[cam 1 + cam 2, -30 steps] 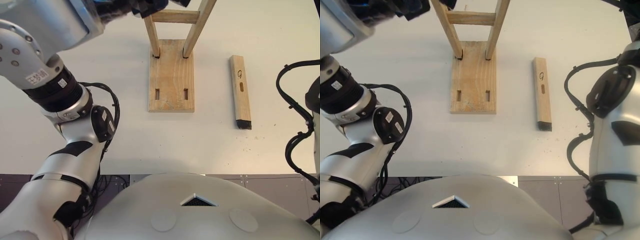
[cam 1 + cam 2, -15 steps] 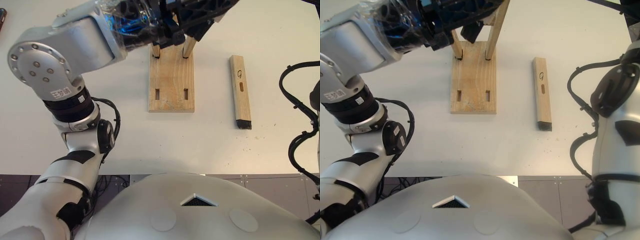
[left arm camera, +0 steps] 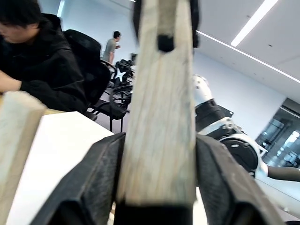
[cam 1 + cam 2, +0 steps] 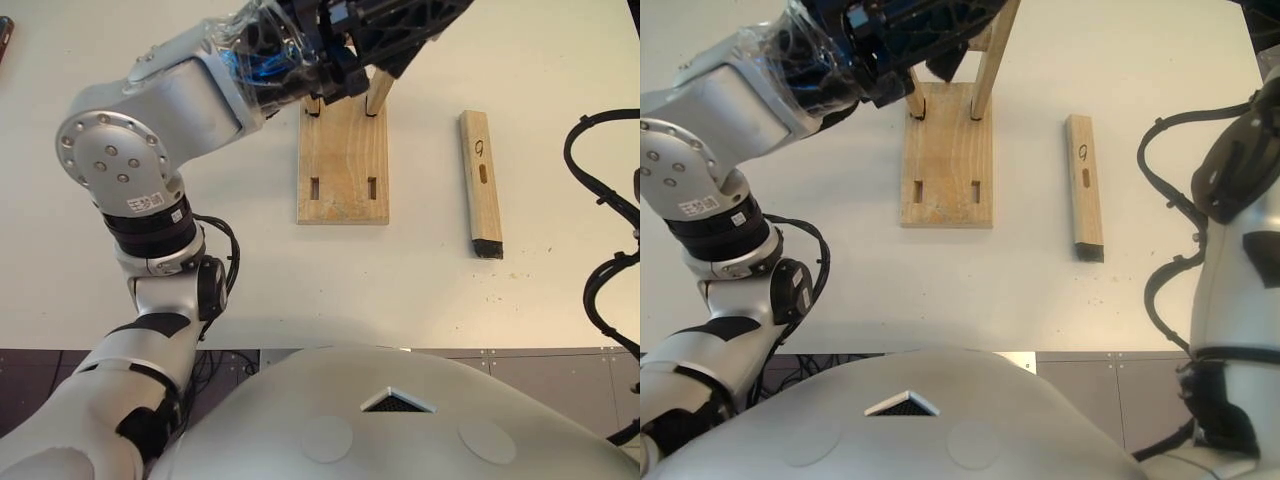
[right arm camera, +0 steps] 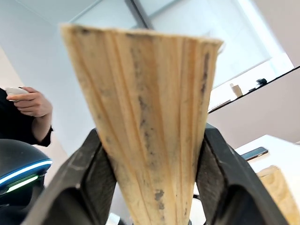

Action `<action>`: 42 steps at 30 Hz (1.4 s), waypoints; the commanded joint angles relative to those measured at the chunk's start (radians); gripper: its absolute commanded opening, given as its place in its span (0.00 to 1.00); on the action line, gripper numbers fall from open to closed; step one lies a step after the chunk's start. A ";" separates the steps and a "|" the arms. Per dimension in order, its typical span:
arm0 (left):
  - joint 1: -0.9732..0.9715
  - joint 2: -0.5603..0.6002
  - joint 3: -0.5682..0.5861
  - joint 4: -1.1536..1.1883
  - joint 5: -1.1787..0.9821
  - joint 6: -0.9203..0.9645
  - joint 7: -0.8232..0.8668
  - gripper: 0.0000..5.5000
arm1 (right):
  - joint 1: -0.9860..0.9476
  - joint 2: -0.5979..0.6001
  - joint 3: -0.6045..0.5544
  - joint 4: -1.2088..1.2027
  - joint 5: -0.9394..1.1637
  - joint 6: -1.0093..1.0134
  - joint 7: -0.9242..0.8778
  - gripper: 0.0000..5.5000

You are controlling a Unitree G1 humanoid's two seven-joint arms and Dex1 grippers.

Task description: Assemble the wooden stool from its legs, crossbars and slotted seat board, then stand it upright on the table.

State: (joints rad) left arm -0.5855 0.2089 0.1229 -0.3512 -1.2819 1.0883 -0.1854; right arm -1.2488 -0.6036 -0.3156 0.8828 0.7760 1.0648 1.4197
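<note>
Legs [image 3: 159,117] clamped — wrist views, seat board [image 4: 342,150] flat

A white table [image 4: 200,250] spans the upper part of the left eye view, with dark floor panels [image 4: 560,370] along the lower edge, while the left wrist view shows black office chairs [image 3: 93,70], a pale wall [image 3: 243,93] and ceiling light strips [image 3: 255,18]

Bright, even overhead light is falling on the white table [image 4: 520,300]; the board [image 4: 343,160] is casting only a faint, soft shadow at its near edge. In the left wrist view ceiling strips [image 3: 255,21] are glowing, and in the right wrist view bright panes [image 5: 197,28] are glaring behind the leg [image 5: 150,117].
</note>
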 commanded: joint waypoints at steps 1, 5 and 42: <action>0.074 0.051 0.059 0.001 -0.038 -0.010 0.020 0.57 | 0.071 0.011 -0.024 -0.125 0.002 -0.051 -0.054 0.38; 0.193 0.115 0.160 -0.022 -0.112 -0.019 0.092 0.66 | 0.218 0.034 -0.022 -0.262 -0.006 -0.113 -0.091 0.38; 0.271 0.210 0.216 0.251 -0.002 -0.007 0.071 0.66 | 0.866 0.021 0.290 -0.797 -0.156 -0.616 -0.132 0.37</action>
State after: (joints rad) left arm -0.3208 0.4278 0.3367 -0.0825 -1.2943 1.0887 -0.1296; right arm -0.3861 -0.5411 -0.0576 0.0561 0.6844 0.4269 1.2876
